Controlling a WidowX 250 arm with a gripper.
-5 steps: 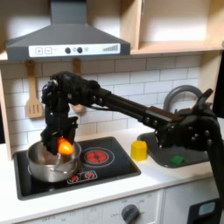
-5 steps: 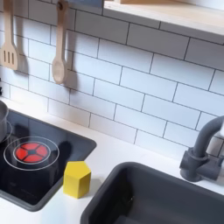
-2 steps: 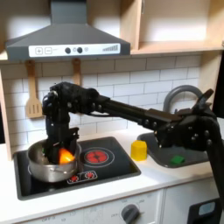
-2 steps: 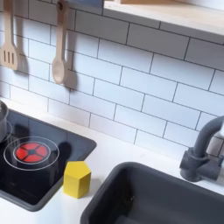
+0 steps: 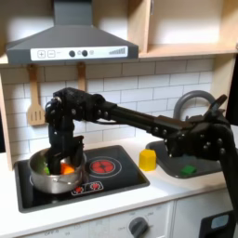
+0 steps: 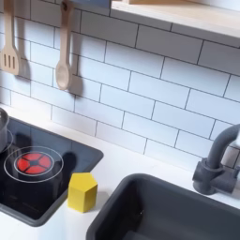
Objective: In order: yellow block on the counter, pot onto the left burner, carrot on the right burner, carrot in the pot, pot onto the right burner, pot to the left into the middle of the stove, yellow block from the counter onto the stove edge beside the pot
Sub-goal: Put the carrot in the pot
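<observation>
Carrot (image 5: 65, 167) lies inside pot (image 5: 56, 174) on stove (image 5: 112, 181), first exterior view's left burner. End effector (image 5: 59, 154) just above it; jaws open. Lift straight, or you snag pot rim, tip pot.

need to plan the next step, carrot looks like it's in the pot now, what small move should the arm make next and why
Probably lift the gripper straight up out of the pot. The carrot lies inside the pot on the first exterior view's left burner, and the gripper hangs low over it, so it must clear the rim before dragging the pot. Its jaws have opened.
</observation>
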